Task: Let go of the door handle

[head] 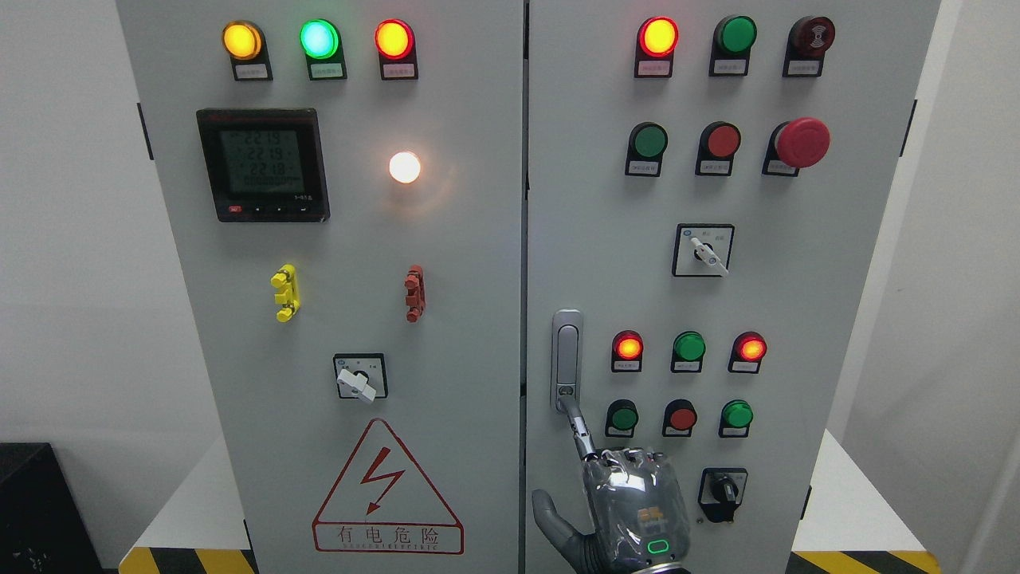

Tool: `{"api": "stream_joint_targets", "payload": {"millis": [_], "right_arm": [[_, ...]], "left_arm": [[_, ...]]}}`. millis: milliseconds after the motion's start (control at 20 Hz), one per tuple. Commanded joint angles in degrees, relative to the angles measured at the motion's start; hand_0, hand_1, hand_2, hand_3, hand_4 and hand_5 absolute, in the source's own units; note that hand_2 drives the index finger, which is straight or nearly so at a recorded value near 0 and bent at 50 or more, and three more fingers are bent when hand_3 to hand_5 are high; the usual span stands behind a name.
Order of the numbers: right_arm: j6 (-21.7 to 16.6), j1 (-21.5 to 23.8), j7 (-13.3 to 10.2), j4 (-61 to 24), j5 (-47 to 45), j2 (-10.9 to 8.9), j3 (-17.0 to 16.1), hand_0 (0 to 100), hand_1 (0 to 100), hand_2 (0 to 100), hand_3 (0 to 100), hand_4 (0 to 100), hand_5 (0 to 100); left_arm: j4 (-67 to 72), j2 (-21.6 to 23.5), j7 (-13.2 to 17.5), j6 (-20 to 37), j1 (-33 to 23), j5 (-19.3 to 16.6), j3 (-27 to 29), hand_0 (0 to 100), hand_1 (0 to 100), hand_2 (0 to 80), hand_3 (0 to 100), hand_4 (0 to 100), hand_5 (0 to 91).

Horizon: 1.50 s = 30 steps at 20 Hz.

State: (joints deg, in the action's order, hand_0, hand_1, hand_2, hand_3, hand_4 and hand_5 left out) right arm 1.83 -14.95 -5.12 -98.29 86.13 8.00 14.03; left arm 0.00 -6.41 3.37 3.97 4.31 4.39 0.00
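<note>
so, 1 hand (pixel 629 510) shows at the bottom edge, a bit right of centre; can't tell which side its arm comes in from, so no left/right call. its index finger (pixel 580 430) is stretched up w/ the tip touching the bottom end of the door handle (pixel 566 359); thumb sticks out to the left, other fingers look curled by the knuckles, nothing clamped in them. whether that counts as open or closed, can't tell.

handle is a grey upright lever on the right door (pixel 845 263) of the cabinet, just beside the centre seam, left of 2 rows of 3 small buttons/lamps (pixel 688 347). it sits flush & vertical.

left door (pixel 462 263) carries a digital meter (pixel 263 165), 3 lit lamps on top (amber, green, red), a glowing white lamp (pixel 405 167), a yellow clip (pixel 285 292), a red clip (pixel 414 293), a rotary switch (pixel 360 377) & a red triangle shock warning (pixel 388 490).

right door top has a red mushroom stop button (pixel 802 142).
</note>
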Motion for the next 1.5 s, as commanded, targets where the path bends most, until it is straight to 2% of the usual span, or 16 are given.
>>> {"api": "stream_joint_targets", "payload": {"millis": [0,752,1453], "right_arm": [[-0.1,0.4,-0.1,0.6,0.0,0.00,0.1,31,34,0,100,100,99],[-0.1,1.0,-0.1,0.3,0.0,0.00,0.1,31,34,0,100,100,99],[-0.1,0.8,-0.8,-3.6,0.0,-0.09,0.1,31,34,3,100,100,98]], "left_arm": [[-1.1,0.0,0.0,0.0,0.0,0.0,-1.2,0,0,2.4,9,1,0.0],[-1.1,0.0,0.0,0.0,0.0,0.0,-1.2,0,0,2.4,9,1,0.0],[-1.1,0.0,0.0,0.0,0.0,0.0,-1.2,0,0,2.3,9,1,0.0]]}}
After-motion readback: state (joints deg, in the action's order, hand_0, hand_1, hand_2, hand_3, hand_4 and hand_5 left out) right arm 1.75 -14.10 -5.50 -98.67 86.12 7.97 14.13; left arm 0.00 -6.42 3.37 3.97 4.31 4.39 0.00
